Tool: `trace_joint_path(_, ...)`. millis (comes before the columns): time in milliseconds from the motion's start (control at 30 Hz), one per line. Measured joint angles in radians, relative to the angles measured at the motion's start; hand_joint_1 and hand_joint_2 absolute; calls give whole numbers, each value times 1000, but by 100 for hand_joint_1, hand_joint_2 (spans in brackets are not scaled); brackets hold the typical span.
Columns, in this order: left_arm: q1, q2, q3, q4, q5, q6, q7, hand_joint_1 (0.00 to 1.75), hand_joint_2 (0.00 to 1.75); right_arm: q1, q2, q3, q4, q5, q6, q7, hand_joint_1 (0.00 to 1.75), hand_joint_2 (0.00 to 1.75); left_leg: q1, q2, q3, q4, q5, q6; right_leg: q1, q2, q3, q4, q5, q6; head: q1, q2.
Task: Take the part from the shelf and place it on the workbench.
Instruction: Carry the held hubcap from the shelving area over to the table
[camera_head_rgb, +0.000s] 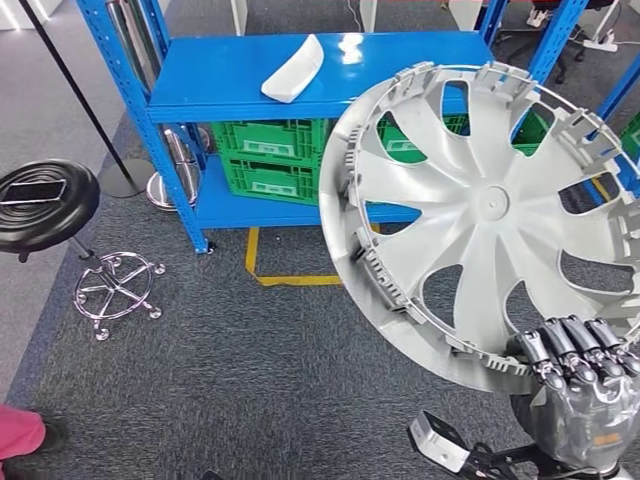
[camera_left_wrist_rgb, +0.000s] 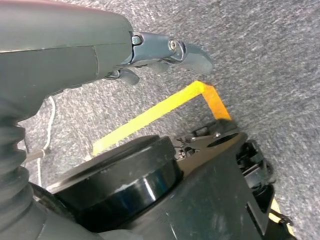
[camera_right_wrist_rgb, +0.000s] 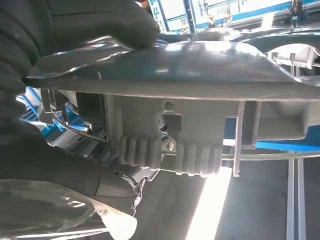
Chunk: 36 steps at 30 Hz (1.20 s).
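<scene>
A large silver wheel cover (camera_head_rgb: 483, 215) is held up in front of me, its ribbed back side facing the head camera. My right hand (camera_head_rgb: 581, 390) grips its lower rim, fingers curled over the edge. In the right wrist view the cover's rim (camera_right_wrist_rgb: 181, 85) runs across close up, with my thumb (camera_right_wrist_rgb: 109, 22) on one side and fingers (camera_right_wrist_rgb: 94, 175) on the other. My left hand (camera_left_wrist_rgb: 166, 52) hangs over the carpet, its fingers slightly curled and holding nothing. A white curved part (camera_head_rgb: 294, 68) lies on the top board of the blue shelf (camera_head_rgb: 226, 80).
Green crates (camera_head_rgb: 268, 155) sit on the shelf's lower board. A black stool (camera_head_rgb: 45, 205) with a chrome base stands at the left on the grey carpet. Yellow floor tape (camera_head_rgb: 290, 278) marks a spot before the shelf. A pink sleeve (camera_head_rgb: 19, 435) shows at the lower left.
</scene>
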Motion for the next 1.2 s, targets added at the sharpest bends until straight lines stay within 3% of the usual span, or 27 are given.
trace_joint_path(67, -1, -1, 0, 0, 0, 4, 0, 0, 175, 7, -8, -5, -5, 0, 0, 4, 175, 175, 0, 3, -22, 6, 14, 3, -3, 2, -39, 133, -75, 9, 2, 0)
trace_joint_path(100, -1, -1, 1, 0, 0, 6, 0, 0, 175, 10, -11, -8, -6, 0, 0, 4, 175, 175, 0, 4, -33, 9, 21, 2, -4, 2, -46, 181, -85, 12, 2, 0)
trace_joint_path(133, -2, -2, 1, 0, 0, 7, 1, 0, 175, 13, -14, -10, -7, 0, 0, 4, 175, 175, 1, 5, -45, 14, 27, 0, -6, 2, -36, 197, -72, 16, 2, 0)
trace_joint_path(167, -3, -2, 1, 0, 0, 7, 1, 0, 175, 15, -16, -12, -8, 0, 0, 5, 175, 175, 3, 5, -58, 20, 33, -3, -9, 2, -10, 175, -42, 19, 2, 0)
trace_joint_path(200, -4, -3, 1, 0, 0, 8, 1, 0, 175, 17, -19, -14, -10, 0, 0, 5, 175, 175, 4, 5, -70, 27, 39, -7, -12, 2, 33, 120, -10, 22, 2, 0)
trace_joint_path(233, -5, -3, 1, 0, 0, 8, 2, 0, 175, 18, -20, -15, -11, 0, 0, 5, 175, 175, 4, 4, -82, 35, 44, -13, -13, 3, 85, 47, 4, 25, 3, 0)
trace_joint_path(300, -8, -4, 2, 0, 0, 8, 2, 0, 175, 19, -22, -16, -16, 0, 0, 5, 175, 175, 2, 1, -98, 46, 57, -25, -13, 6, 155, -68, -4, 19, 5, 0)
trace_joint_path(333, -8, -4, 2, 0, 0, 8, 2, 0, 175, 20, -22, -16, -17, 0, 0, 5, 175, 175, 0, 1, -102, 47, 65, -30, -11, 7, 165, -92, -15, 11, 5, 0)
trace_joint_path(400, -8, -4, 2, 0, 0, 8, 2, 0, 175, 22, -24, -17, -19, 0, 0, 6, 175, 175, 1, 0, -109, 47, 73, -41, -11, 5, 145, -96, -5, -9, 6, 0)
trace_joint_path(433, -8, -3, 2, 1, 0, 8, 3, 0, 175, 22, -25, -18, -20, 0, 0, 6, 175, 175, 2, 0, -114, 56, 55, -46, -12, 2, 136, -95, 4, -21, 5, 0)
trace_joint_path(500, -9, -3, 3, 1, 1, 8, 3, 0, 175, 22, -25, -19, -22, 0, 0, 6, 175, 175, 4, 0, -127, 124, -39, -56, -13, -3, 115, -95, 24, -39, 2, 0)
trace_joint_path(567, -10, -3, 4, 1, 1, 8, 3, 0, 175, 23, -25, -20, -23, 0, 0, 7, 175, 175, 4, 0, -138, 250, -135, -61, -10, -5, 93, -92, 48, -46, -1, 0)
trace_joint_path(600, -11, -3, 4, 1, 1, 8, 3, 0, 175, 23, -25, -20, -23, 0, 0, 7, 175, 175, 4, 0, -135, 301, -151, -61, -8, -5, 79, -88, 60, -46, -1, 0)
trace_joint_path(633, -11, -3, 4, 1, 0, 8, 4, 0, 175, 23, -25, -20, -23, 1, 0, 8, 175, 175, 4, 0, -120, 323, -141, -59, -7, -5, 60, -83, 71, -46, -2, 0)
trace_joint_path(667, -11, -3, 4, 1, 0, 8, 5, 0, 175, 23, -25, -21, -23, 1, 0, 8, 175, 175, 4, 0, -92, 308, -115, -55, -5, -5, 42, -78, 81, -46, -2, 0)
trace_joint_path(733, -8, -2, 4, 1, -1, 8, 8, 0, 175, 24, -25, -21, -24, 1, 0, 8, 175, 175, 0, -1, 2, 186, -73, -41, -1, -3, 12, -70, 99, -42, -2, 0)
trace_joint_path(800, -6, -1, 5, 1, 6, 10, 12, 0, 175, 27, -25, -23, -27, 1, 0, 7, 175, 175, -5, -2, 84, 52, -81, -29, 1, -3, -4, -67, 119, -32, -1, 0)
trace_joint_path(833, -4, -1, 8, 1, 16, 12, 13, 0, 175, 31, -25, -25, -30, 1, 0, 6, 175, 175, -8, -3, 101, 16, -89, -25, 0, -5, -9, -69, 130, -26, -1, 0)
trace_joint_path(900, 0, -1, 19, 2, 36, 13, 11, 0, 175, 42, -25, -32, -36, 1, 0, 2, 175, 175, -9, -2, 92, -2, -73, -18, -3, -6, -14, -75, 146, -15, -1, 0)
trace_joint_path(933, 0, 0, 24, 1, 41, 10, 11, 0, 175, 47, -25, -36, -38, 1, 0, 2, 175, 175, -8, 1, 80, -5, -59, -12, -3, -4, -20, -69, 133, -11, -1, 0)
trace_joint_path(967, -2, 3, 28, 0, 40, 4, 16, 0, 175, 51, -26, -37, -39, 1, 0, 7, 175, 175, -6, 3, 65, -8, -44, -5, -3, -1, -32, -44, 96, -7, 1, 0)
trace_joint_path(1000, -8, 7, 29, -4, 36, -2, 26, 0, 175, 53, -27, -37, -39, 1, 0, 15, 175, 175, -4, 6, 48, -9, -28, 0, -4, 1, -46, 1, 42, -4, 2, 0)
trace_joint_path(1067, -25, 17, 30, -16, 25, -11, 53, 0, 175, 51, -33, -36, -36, 1, 0, 34, 175, 175, -5, 7, 11, -7, 2, 4, -5, 2, -70, 126, -52, 3, 5, 0)
trace_joint_path(1100, -32, 21, 30, -22, 21, -13, 63, 0, 175, 49, -36, -35, -34, 1, 0, 42, 175, 175, -6, 8, -9, -5, 16, 4, -5, 2, -70, 177, -61, 6, 5, 0)
trace_joint_path(1133, -37, 25, 30, -27, 19, -13, 70, 0, 175, 47, -40, -35, -32, 1, 0, 47, 175, 175, -6, 9, -29, -1, 30, 3, -5, 2, -59, 204, -44, 8, 5, 0)
trace_joint_path(1167, -40, 29, 30, -30, 17, -13, 75, 0, 175, 45, -43, -35, -30, 1, 0, 51, 175, 175, -6, 10, -51, 5, 43, 0, -6, 2, -32, 199, -11, 9, 5, 0)
trace_joint_path(1200, -42, 32, 30, -33, 15, -15, 78, 0, 175, 43, -46, -34, -29, 1, 0, 53, 175, 175, -5, 11, -72, 12, 55, -3, -6, 2, 12, 159, 21, 10, 5, 0)
